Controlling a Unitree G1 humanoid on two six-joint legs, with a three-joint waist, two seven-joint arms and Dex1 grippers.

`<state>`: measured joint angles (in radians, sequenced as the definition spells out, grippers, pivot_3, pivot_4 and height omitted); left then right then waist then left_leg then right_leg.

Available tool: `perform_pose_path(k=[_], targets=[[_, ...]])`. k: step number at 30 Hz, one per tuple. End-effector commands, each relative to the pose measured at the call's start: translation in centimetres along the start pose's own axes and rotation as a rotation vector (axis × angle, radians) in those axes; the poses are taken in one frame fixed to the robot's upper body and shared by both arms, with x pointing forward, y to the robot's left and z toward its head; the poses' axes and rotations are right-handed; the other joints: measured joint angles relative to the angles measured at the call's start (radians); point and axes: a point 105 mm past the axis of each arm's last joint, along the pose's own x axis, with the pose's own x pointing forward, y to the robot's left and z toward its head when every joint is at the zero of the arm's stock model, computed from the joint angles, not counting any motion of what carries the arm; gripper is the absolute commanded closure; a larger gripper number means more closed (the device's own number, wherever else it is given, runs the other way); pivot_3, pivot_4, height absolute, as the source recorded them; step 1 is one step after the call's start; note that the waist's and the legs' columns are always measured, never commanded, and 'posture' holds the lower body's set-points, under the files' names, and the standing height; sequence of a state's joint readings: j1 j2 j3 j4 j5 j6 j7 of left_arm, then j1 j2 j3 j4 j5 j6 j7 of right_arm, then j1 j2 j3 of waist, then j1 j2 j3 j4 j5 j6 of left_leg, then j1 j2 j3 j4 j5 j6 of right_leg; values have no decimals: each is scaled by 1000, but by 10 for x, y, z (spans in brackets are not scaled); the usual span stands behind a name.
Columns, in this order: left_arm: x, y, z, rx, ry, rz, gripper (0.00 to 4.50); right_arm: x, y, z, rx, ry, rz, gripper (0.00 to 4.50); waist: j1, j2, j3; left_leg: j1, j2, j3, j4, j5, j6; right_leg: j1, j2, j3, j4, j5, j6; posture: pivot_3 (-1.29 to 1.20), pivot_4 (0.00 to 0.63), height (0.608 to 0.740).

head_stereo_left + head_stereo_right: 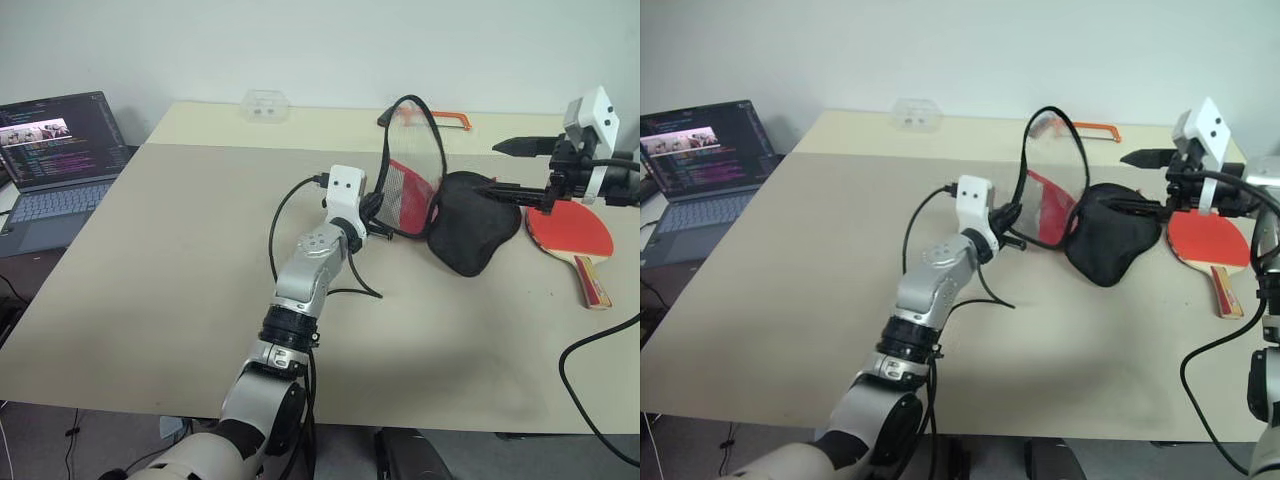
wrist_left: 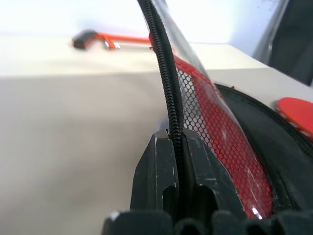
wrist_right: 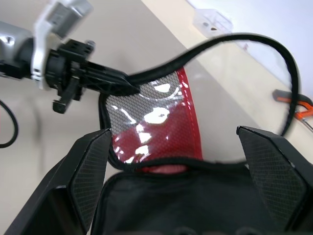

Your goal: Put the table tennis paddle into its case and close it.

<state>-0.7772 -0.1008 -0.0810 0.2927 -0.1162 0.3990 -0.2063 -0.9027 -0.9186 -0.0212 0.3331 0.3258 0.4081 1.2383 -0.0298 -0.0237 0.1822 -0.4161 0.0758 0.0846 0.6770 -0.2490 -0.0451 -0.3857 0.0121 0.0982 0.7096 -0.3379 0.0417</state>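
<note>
Red paddle [image 1: 568, 229] beneath right end effector [image 1: 505, 168], probably untouched.

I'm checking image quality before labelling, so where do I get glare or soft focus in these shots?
Right wrist view: white glare patches on the glossy red-and-mesh flap of the black zip case. Left wrist view: the shut left gripper pinching the flap's zipper edge is sharp; the orange-handled tool behind is soft. Left eye view: even light, faint shadows on the beige table.

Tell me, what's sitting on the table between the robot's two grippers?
The case lies between them: the left gripper pinches its lifted red mesh flap, and the open right gripper hovers at its black half. The head views show it.
</note>
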Motion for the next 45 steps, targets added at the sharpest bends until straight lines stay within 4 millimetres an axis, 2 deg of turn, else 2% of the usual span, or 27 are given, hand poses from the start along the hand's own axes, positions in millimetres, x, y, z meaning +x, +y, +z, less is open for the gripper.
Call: perform_pose_path(k=[1, 5, 9, 13, 19, 22, 26, 29, 31, 35, 40, 45], targets=[[-1, -29, 23, 38, -88, -56, 4477, -12, -10, 25, -83, -48, -54, 0, 0, 0, 0, 0, 0, 0, 0, 0, 0, 0, 0, 0, 0, 0, 0, 0, 150, 740], [-2, -51, 9, -52, -34, -91, 4477, -12, -14, 27, -92, -52, -69, 0, -2, 0, 0, 0, 0, 0, 0, 0, 0, 0, 0, 0, 0, 0, 0, 0, 150, 740], [-1, -59, -5, -83, 36, -83, 4477, -11, -16, 29, -97, -54, -72, 0, -1, 0, 0, 0, 0, 0, 0, 0, 0, 0, 0, 0, 0, 0, 0, 0, 150, 740], [-1, -53, -22, -189, 136, -13, 4477, -11, -18, 30, -100, -55, -75, 0, -1, 0, 0, 0, 0, 0, 0, 0, 0, 0, 0, 0, 0, 0, 0, 0, 150, 740], [-6, -47, -29, -118, 182, 3, 4477, -10, -20, 31, -106, -54, -78, 0, 0, 0, 0, 0, 0, 0, 0, 0, 0, 0, 0, 0, 0, 0, 0, 0, 150, 740], [-9, -42, -30, -58, 176, 16, 4477, -10, -20, 32, -109, -57, -79, 0, 0, 0, 0, 0, 0, 0, 0, 0, 0, 0, 0, 0, 0, 0, 0, 0, 150, 740], [-13, -29, -21, 53, 122, 53, 4477, -9, -21, 35, -114, -63, -79, 0, -1, 0, 0, 0, 0, 0, 0, 0, 0, 0, 0, 0, 0, 0, 0, 0, 150, 740], [-13, -31, -15, 21, 102, 41, 4477, -8, -21, 36, -115, -66, -73, 0, -1, 0, 0, 0, 0, 0, 0, 0, 0, 0, 0, 0, 0, 0, 0, 0, 150, 740], [-12, -40, -12, 8, 99, 1, 4477, -6, -20, 36, -114, -69, -64, 0, 0, 0, 0, 0, 0, 0, 0, 0, 0, 0, 0, 0, 0, 0, 0, 0, 150, 740], [-15, -54, -19, -39, 153, -81, 4477, -4, -19, 36, -113, -71, -51, 0, 0, 0, 0, 0, 0, 0, 0, 0, 0, 0, 0, 0, 0, 0, 0, 0, 150, 740], [-21, -44, -26, -7, 195, -68, 4477, -4, -18, 34, -111, -68, -48, 0, 0, 0, 0, 0, 0, 0, 0, 0, 0, 0, 0, 0, 0, 0, 0, 0, 150, 740], [-22, -40, -22, -20, 193, -58, 4477, -6, -16, 32, -106, -60, -38, 0, 0, 0, 0, 0, 0, 0, 0, 0, 0, 0, 0, 0, 0, 0, 0, 0, 150, 740]])
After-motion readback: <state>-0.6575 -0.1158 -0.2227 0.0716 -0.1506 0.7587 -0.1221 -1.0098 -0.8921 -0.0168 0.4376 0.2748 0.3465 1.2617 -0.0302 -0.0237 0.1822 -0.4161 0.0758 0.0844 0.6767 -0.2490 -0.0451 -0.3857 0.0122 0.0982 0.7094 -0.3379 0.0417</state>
